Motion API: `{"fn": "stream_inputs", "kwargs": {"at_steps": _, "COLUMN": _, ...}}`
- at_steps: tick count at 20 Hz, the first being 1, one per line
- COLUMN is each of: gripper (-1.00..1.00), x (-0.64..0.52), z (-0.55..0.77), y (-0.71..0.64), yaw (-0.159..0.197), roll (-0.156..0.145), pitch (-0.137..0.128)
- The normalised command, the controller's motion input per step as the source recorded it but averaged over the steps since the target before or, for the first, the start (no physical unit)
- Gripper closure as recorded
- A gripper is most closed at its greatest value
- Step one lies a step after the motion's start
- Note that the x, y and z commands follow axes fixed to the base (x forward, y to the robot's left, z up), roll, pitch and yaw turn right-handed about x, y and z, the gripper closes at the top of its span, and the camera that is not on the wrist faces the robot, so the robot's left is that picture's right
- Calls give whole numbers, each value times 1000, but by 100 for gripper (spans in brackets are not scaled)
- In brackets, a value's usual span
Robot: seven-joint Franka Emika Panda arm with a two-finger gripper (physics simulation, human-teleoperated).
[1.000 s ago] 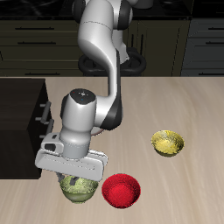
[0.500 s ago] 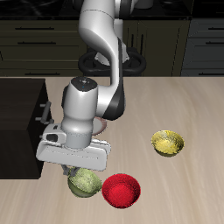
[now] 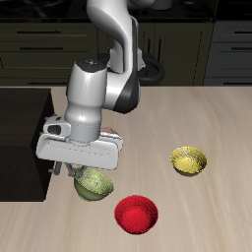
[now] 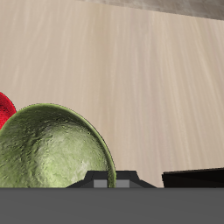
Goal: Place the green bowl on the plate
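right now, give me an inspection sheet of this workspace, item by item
surface: pale wood-grain table, bare around the bowls
job's things: small round olive-green bowl with a pale speckled inside, lifted and tilted under the gripper, also in the wrist view; the plate is only partly visible, mostly hidden behind the arm
clutter: glossy red bowl near the table's front edge; brighter yellow bowl farther back
grippers: two-finger gripper shut on the olive-green bowl's rim
cables: nothing seen
surroundings: black box-like unit beside the arm; dark cabinets behind the table
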Motion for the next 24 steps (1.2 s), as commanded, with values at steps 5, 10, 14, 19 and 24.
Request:
{"fn": "stream_inputs", "kwargs": {"at_steps": 5, "gripper": 100, "x": -83, "z": 215, "y": 12, "yaw": 13, "roll": 7, "pitch": -31}}
{"fn": "stream_inputs", "kwargs": {"at_steps": 10, "gripper": 100, "x": -54, "z": 34, "y": -22, "yaw": 1, "roll": 6, "pitch": -3}}
{"fn": "stream_inputs", "kwargs": {"at_steps": 14, "gripper": 100, "x": -172, "z": 96, "y": 99, "yaw": 18, "roll": 17, "pitch": -30}}
{"fn": "stream_inputs", "kwargs": {"at_steps": 19, "gripper": 100, "x": -214, "z": 29, "y": 144, "yaw": 14, "roll": 28, "pitch": 7}}
{"fn": "stream_inputs", "kwargs": {"at_steps": 24, "gripper": 100, "x": -260, "z": 30, "y": 159, "yaw": 34, "roll": 20, "pitch": 11}}
